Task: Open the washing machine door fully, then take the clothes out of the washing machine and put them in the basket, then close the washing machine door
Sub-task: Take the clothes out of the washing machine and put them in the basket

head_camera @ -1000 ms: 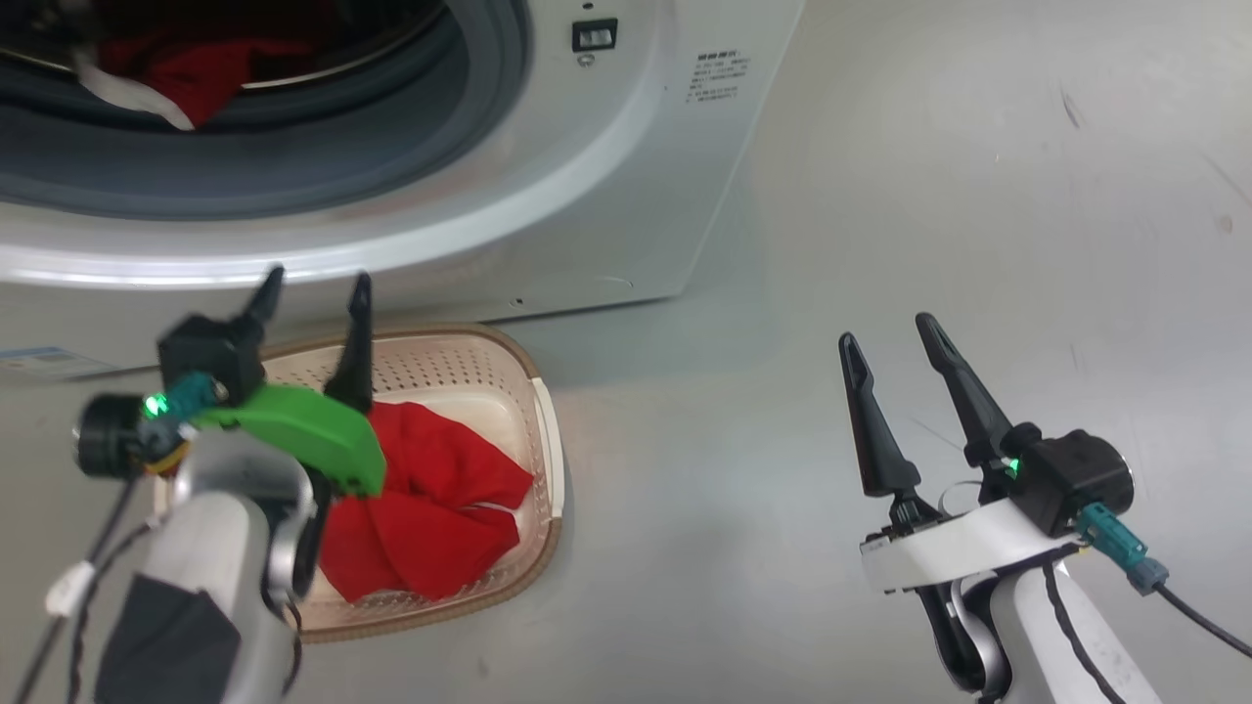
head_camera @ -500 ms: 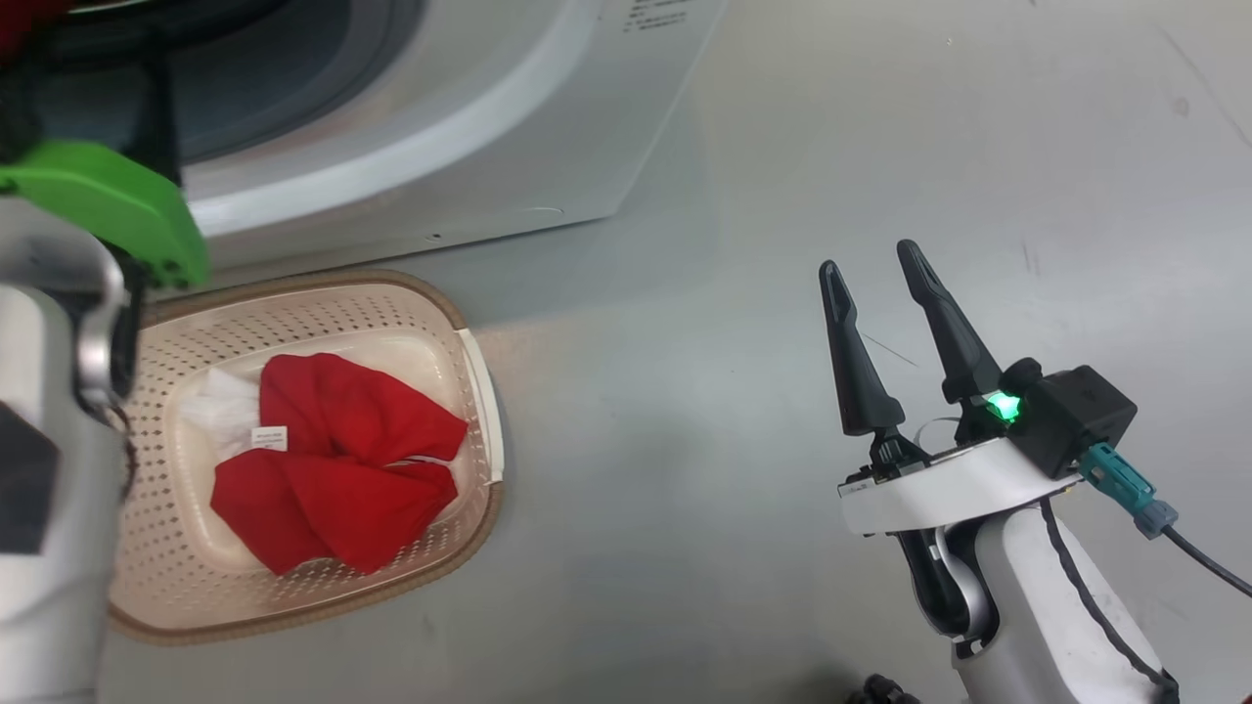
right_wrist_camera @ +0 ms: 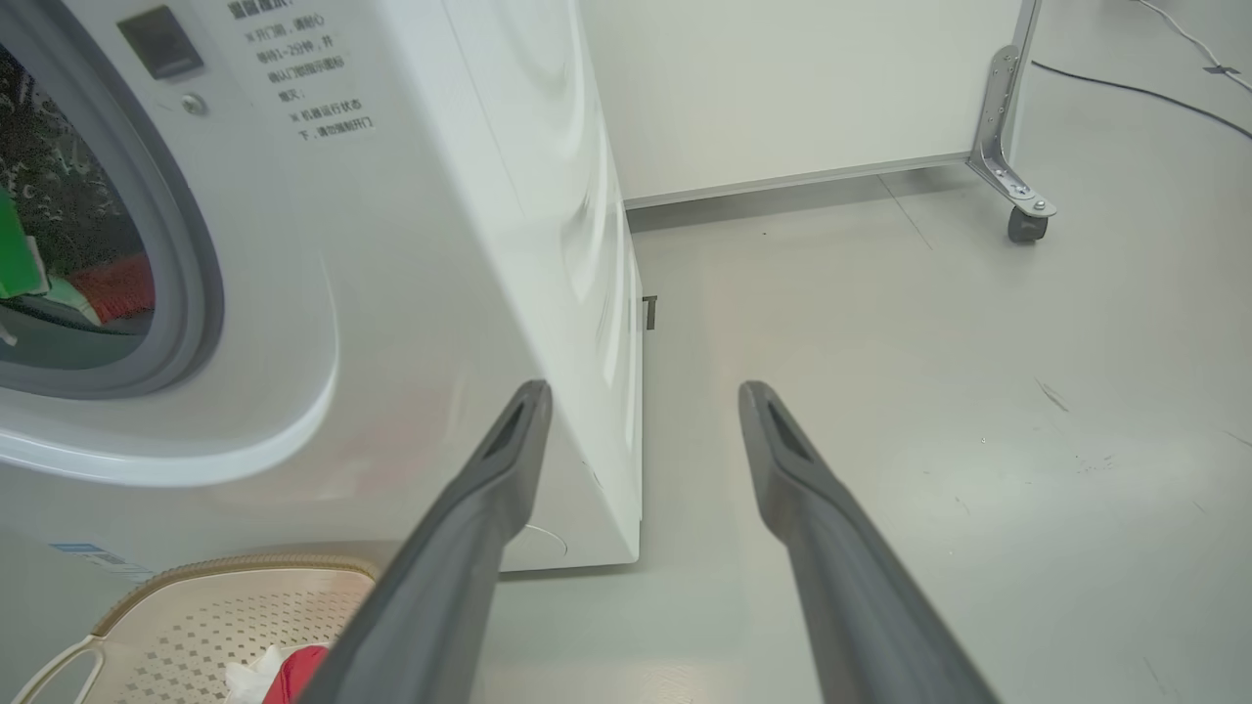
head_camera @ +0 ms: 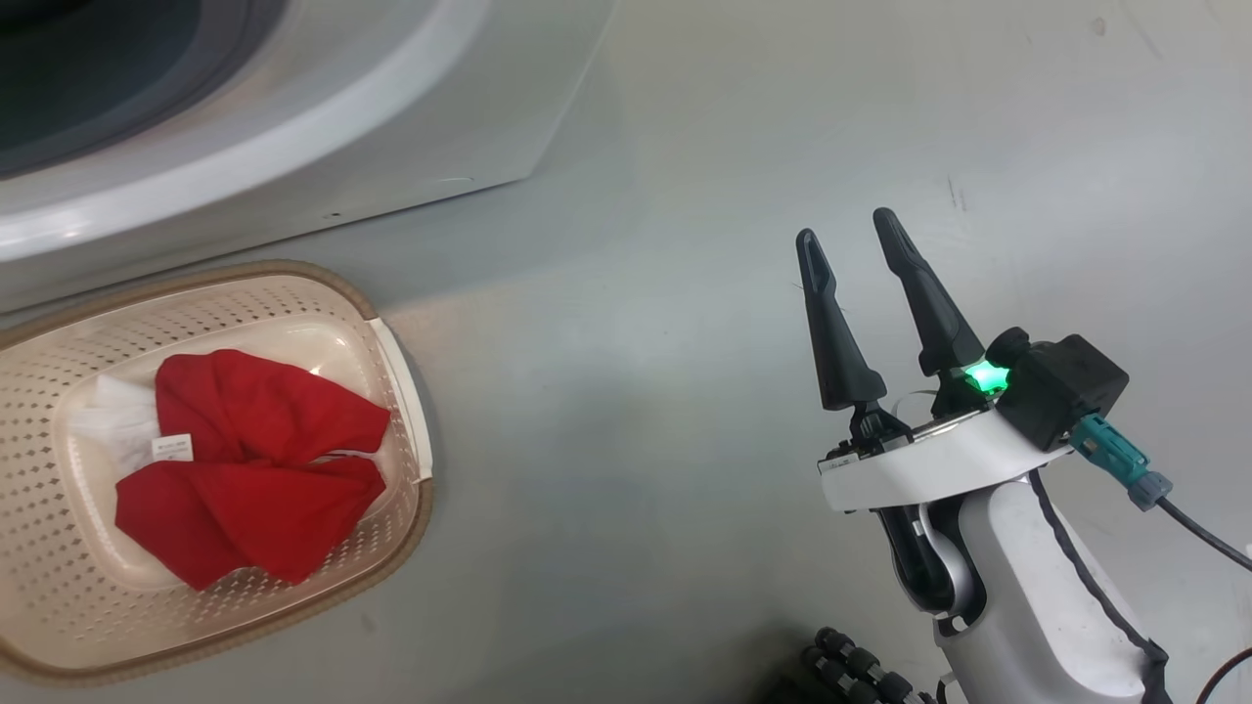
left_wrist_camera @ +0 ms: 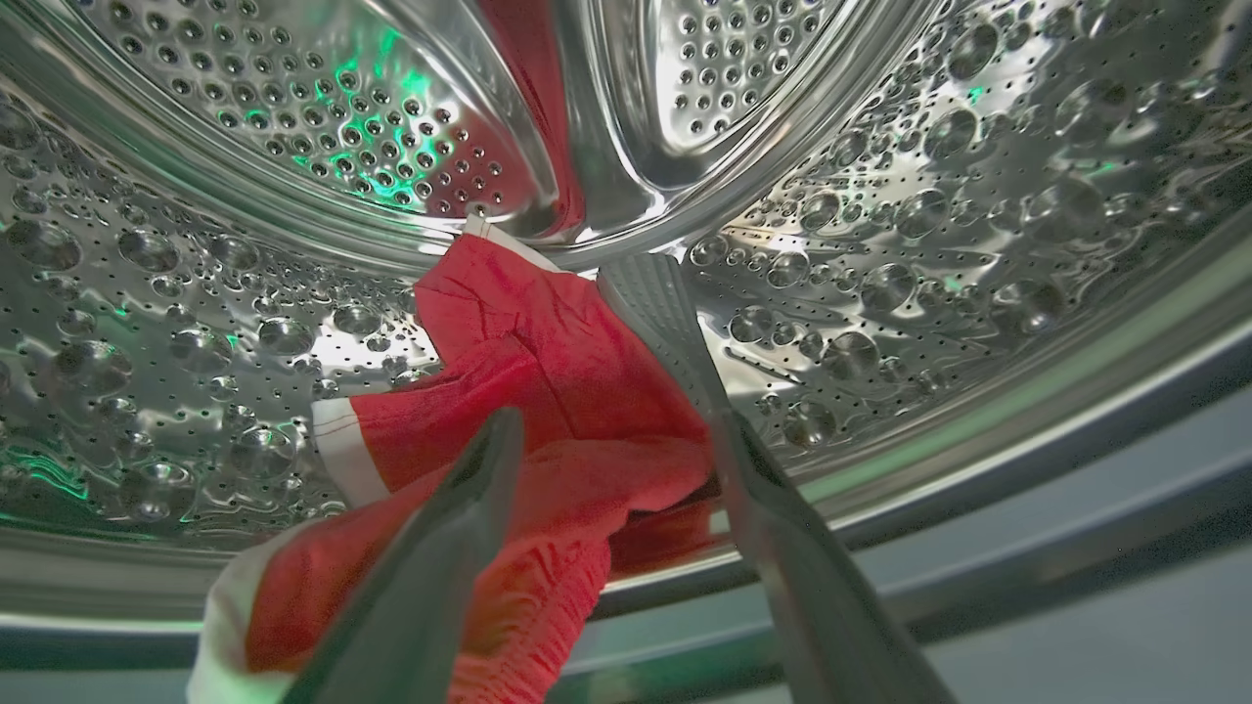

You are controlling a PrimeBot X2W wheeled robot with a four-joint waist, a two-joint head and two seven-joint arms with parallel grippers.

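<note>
Straddling clothes [left_wrist_camera: 548,362] with left fingers [left_wrist_camera: 440,567] open; right fingers [head_camera: 836,337] open, empty. Could pinch only a fold if closed shallow, dropping it short of basket [head_camera: 323,318]

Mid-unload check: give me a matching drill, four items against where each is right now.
1. left gripper
2. right gripper
3. cream perforated plastic basket with brown rim
4. red fabric garment with white label

a. lying in the basket
b. over bare grey floor, jaws open, empty
c. on the floor before the white washing machine
d. inside the perforated steel drum, jaws open by red cloth

Pairs: 1-d, 2-b, 3-c, 4-a
</note>
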